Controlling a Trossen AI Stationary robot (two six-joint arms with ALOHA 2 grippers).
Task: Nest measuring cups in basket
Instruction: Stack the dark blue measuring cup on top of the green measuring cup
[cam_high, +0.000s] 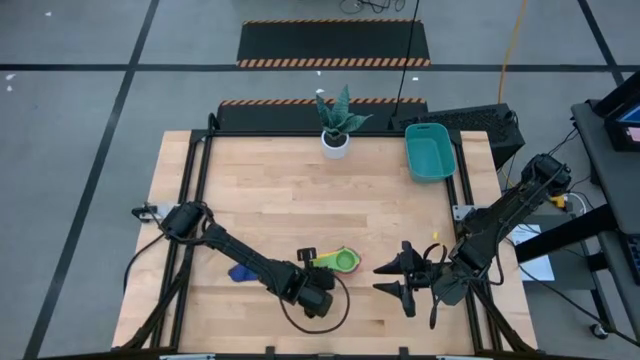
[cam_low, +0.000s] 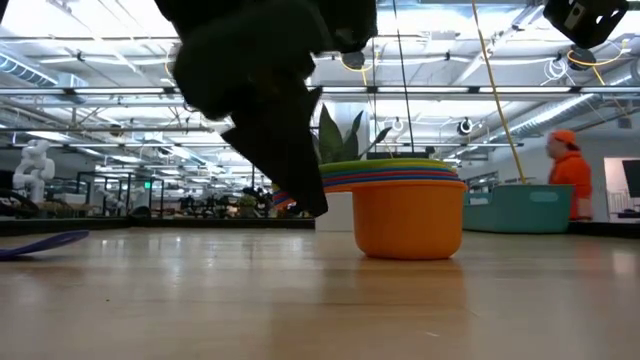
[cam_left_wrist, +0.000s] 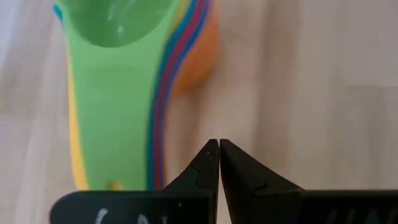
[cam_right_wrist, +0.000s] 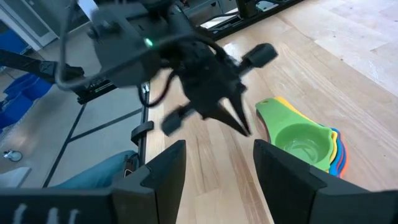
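The measuring cups stand nested on the table near its near edge, green cup on top and orange one at the bottom. Their handles point toward the table's left. One blue cup lies apart on the table to the left. My left gripper is shut, pointing down, with its tips right beside the stacked handles. My right gripper is open and hovers to the right of the stack, touching nothing. The teal basket sits at the far right corner. My left gripper comes from above with shut fingers and stands at the side of the stacked handles, near their free end. I cannot tell whether the fingers touch the handles. The stack rests upright on the table.
A white pot with a plant stands at the middle of the far edge, left of the basket. Bare wood lies between the stack and the basket. Beyond the table a person in orange stands in the room.
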